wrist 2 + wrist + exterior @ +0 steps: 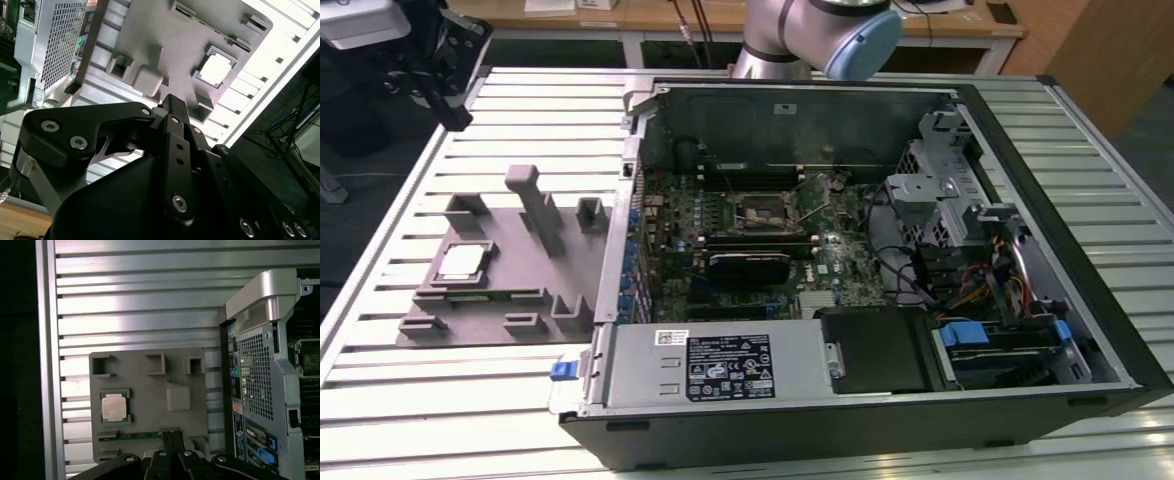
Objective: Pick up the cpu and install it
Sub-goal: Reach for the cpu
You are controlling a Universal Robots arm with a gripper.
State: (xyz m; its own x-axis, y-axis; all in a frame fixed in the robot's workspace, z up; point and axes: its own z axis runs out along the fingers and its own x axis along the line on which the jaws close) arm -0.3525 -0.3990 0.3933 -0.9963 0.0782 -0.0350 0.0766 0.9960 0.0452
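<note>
Cpu [460,262] lies flat in a square recess of a grey plastic fixture plate [520,300], on the exterior view's left, just beside the open computer case [787,120] and well apart from the socket [767,212]; small flat square, pale silvery metal top, matte with a soft glare, thin tan rim, short dark tabs of the recess at its corners; in the first wrist view the cpu [114,407] sits level and nothing touches it; in the second wrist view it [217,69] reads bright white from glare.

Fixture plate is matte grey with rounded corners, moulded with raised rectangular blocks, open U-shaped brackets and one tall post [523,195]; a thin green board edge [135,436] lies in a slot near the cpu.

Bench [400,400] is ribbed aluminium, long parallel slats, brushed and reflective.

Case is black outside and bare grey sheet metal inside, with a perforated rear panel [255,370]; green motherboard [720,250] with the square metal-framed socket near its middle; silver power supply box [720,365] along the near edge.

Tool [171,432] is black, with bolted plates and slim straight fingers [172,107]; fingers pressed together, closed on nothing; it hangs above the fixture plate, clear of the cpu.
</note>
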